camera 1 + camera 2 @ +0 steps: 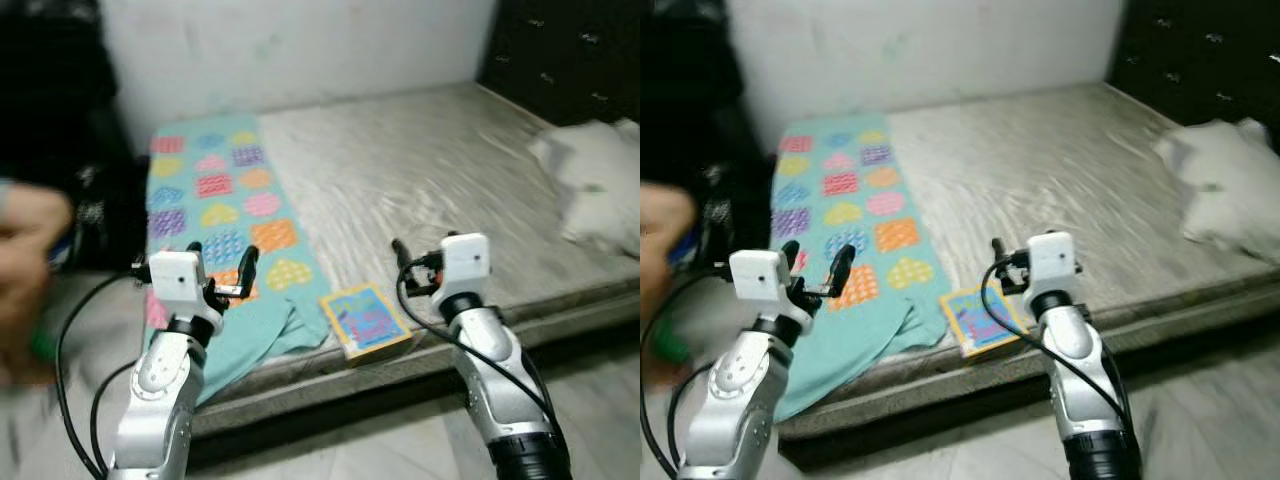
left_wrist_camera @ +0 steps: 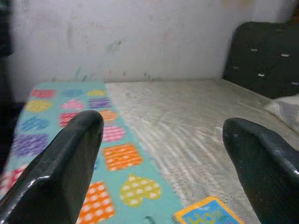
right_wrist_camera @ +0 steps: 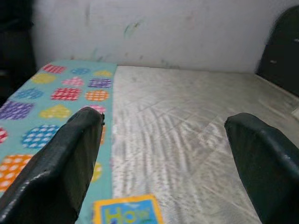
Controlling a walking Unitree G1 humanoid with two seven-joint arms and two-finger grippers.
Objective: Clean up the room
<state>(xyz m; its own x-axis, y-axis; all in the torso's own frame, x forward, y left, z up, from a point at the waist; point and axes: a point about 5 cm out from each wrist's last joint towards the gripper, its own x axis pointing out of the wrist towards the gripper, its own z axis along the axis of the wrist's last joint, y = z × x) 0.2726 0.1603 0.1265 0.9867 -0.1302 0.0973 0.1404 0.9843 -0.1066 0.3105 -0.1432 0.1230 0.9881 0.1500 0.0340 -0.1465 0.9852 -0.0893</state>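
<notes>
Book (image 1: 365, 321) is seen lying flat at the bed's (image 1: 440, 180) front edge, just beside the teal heart-patterned blanket (image 1: 215, 215), between both grippers. Left gripper (image 1: 219, 265) and right gripper (image 1: 398, 262) are held above the edge, jaws spread wide, nothing gripped. Book is judged light, stiff, thin; a pinch across the overhanging near edge is suggested. Blanket is soft, best bunched. Pillow (image 1: 592, 185) is noted on the right.
</notes>
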